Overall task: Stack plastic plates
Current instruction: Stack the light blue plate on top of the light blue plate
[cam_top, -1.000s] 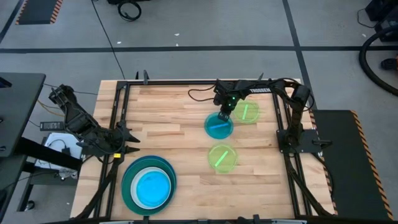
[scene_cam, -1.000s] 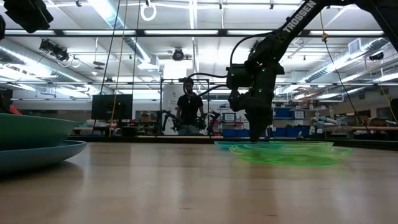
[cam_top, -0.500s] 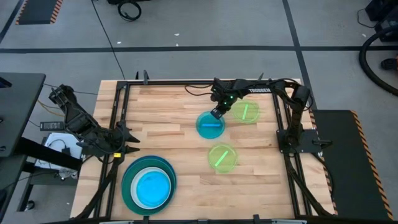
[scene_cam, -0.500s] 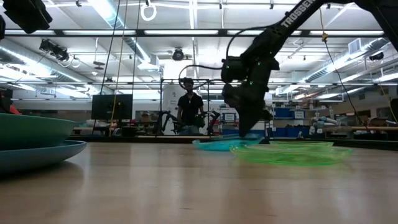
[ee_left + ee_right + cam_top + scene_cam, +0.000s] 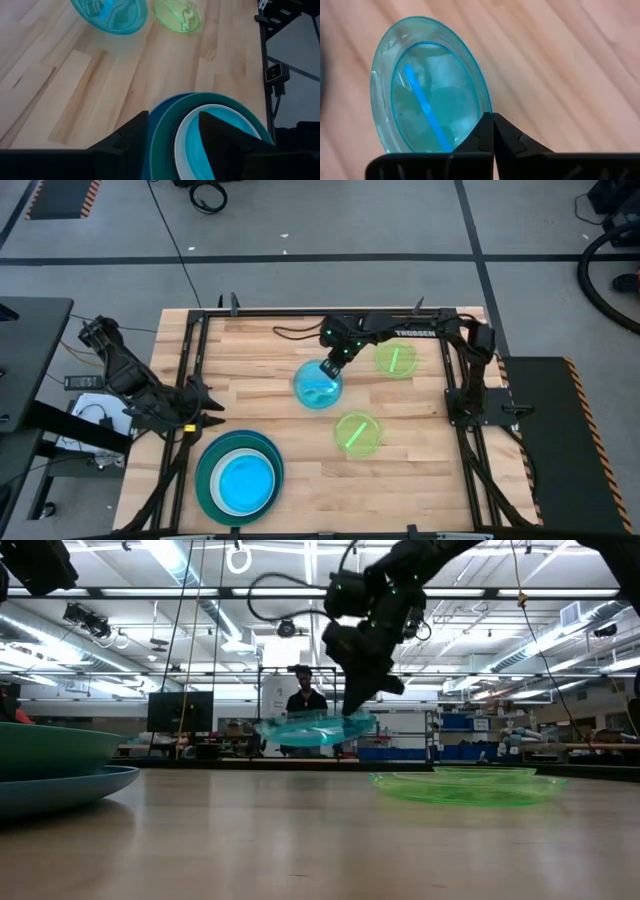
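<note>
Cyan plate (image 5: 318, 384) hangs above the bench (image 5: 260, 360), pinched at its rim by my right fingers (image 5: 487, 132); next I carry it to the stack (image 5: 238, 477).

The wooden table (image 5: 260, 370) carries two green plates (image 5: 396, 359) (image 5: 357, 433) at centre right and a stack of plates (image 5: 239, 477) at lower left.

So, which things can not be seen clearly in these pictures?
- Stack, high view: the cyan plate on top covers those beneath, so no count.
- Stack, low view: cut off by the edge.
- Person, low view: partly behind the held cyan plate.
</note>
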`<act>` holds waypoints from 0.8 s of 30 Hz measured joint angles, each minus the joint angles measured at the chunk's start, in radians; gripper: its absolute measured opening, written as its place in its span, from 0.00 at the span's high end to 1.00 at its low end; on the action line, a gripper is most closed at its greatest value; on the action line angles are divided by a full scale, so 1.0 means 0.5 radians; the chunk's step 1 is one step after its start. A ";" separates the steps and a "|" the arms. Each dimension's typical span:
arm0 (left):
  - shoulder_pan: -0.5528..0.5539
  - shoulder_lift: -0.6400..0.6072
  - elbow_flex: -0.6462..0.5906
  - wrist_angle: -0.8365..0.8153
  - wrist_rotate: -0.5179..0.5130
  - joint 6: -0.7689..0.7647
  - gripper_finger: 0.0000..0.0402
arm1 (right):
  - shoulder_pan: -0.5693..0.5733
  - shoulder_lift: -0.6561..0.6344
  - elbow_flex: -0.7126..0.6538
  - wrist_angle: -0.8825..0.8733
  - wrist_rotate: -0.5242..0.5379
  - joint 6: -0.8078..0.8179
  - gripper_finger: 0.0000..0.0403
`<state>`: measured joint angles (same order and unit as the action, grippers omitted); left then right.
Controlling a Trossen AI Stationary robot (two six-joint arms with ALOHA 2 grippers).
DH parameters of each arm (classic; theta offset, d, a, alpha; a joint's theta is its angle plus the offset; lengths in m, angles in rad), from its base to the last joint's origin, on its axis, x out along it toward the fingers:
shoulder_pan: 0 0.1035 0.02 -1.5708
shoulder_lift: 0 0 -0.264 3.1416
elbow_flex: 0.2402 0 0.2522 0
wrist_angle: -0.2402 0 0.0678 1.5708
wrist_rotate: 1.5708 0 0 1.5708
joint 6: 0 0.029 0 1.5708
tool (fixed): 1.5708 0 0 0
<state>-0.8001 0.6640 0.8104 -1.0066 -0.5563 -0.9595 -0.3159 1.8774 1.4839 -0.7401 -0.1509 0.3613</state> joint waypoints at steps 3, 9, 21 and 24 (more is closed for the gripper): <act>0.000 0.060 0.000 -0.001 0.027 -0.001 0.55 | 0.087 0.000 0.034 0.007 0.000 0.049 0.99; -0.001 0.223 0.000 -0.001 0.151 0.003 0.55 | 0.254 0.000 0.040 0.046 -0.010 0.163 0.99; -0.093 0.295 0.000 0.000 0.172 0.041 0.55 | 0.542 0.000 0.040 0.198 0.105 0.542 0.99; -0.109 0.295 0.000 0.002 0.157 0.041 0.55 | 0.590 0.021 0.043 0.305 0.107 0.601 0.99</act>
<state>-0.8547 0.8116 0.8104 -1.0057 -0.4778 -0.9390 -0.0208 1.8877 1.5054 -0.5877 -0.0973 0.6617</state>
